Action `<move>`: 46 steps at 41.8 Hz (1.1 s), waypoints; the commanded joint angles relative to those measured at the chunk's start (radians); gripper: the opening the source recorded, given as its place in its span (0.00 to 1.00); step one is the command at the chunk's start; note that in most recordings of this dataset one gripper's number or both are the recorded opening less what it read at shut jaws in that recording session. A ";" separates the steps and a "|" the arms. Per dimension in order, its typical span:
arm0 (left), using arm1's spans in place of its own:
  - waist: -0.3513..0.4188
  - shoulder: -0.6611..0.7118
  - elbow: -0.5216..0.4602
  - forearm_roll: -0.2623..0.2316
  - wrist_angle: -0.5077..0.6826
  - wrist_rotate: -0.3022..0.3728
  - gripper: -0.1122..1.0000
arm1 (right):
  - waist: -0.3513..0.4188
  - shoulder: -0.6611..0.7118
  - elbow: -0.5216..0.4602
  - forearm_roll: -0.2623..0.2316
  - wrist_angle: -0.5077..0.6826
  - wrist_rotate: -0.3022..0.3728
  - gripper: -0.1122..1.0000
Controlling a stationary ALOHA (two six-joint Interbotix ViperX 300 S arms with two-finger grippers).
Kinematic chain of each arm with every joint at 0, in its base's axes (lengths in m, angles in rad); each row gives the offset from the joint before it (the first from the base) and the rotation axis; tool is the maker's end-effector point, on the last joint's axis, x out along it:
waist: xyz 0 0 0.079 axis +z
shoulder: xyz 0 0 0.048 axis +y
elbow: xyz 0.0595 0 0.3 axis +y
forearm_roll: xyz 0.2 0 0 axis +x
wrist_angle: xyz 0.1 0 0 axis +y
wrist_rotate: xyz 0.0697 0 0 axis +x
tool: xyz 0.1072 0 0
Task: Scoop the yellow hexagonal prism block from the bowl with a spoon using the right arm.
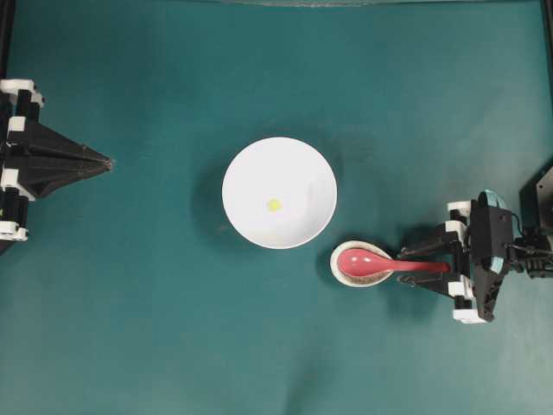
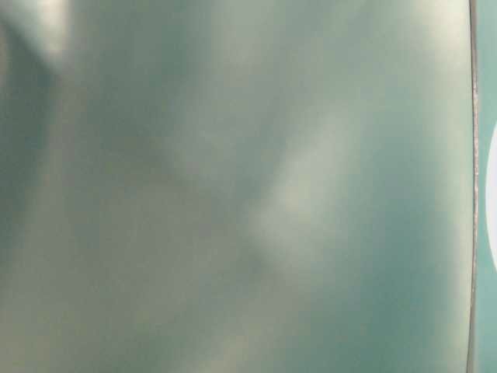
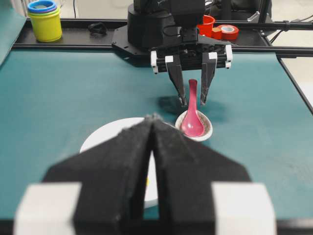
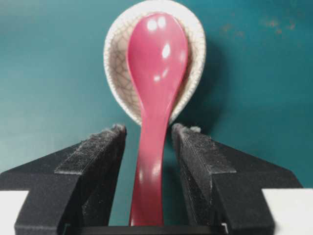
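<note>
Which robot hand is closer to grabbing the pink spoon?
The right hand. Its open fingers sit either side of the spoon handle, beside the spoon rest. The left hand is shut, far beyond the bowl.

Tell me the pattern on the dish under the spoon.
Off-white with fine crackle lines; spoon rest shows best in right wrist view.

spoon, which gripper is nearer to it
Right. The right gripper straddles the spoon handle, jaws open. The left gripper sits shut, far across the bowl.

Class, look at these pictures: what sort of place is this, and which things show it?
Probably a robotics lab bench: two black robot arms, with the right gripper around a spoon, face across a teal mat, with stacked cups and tape behind.
</note>
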 commanded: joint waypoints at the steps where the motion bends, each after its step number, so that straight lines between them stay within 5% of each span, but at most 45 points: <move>1: -0.003 0.009 -0.008 0.002 -0.006 -0.002 0.11 | 0.003 -0.018 -0.006 0.000 -0.011 -0.003 0.55; 31: -0.003 0.009 -0.008 0.002 -0.006 0.000 0.11 | 0.003 -0.018 -0.005 0.000 -0.011 -0.003 0.54; 46: -0.002 0.009 -0.008 0.002 -0.006 0.000 0.11 | 0.003 -0.018 -0.005 0.000 -0.015 -0.006 0.31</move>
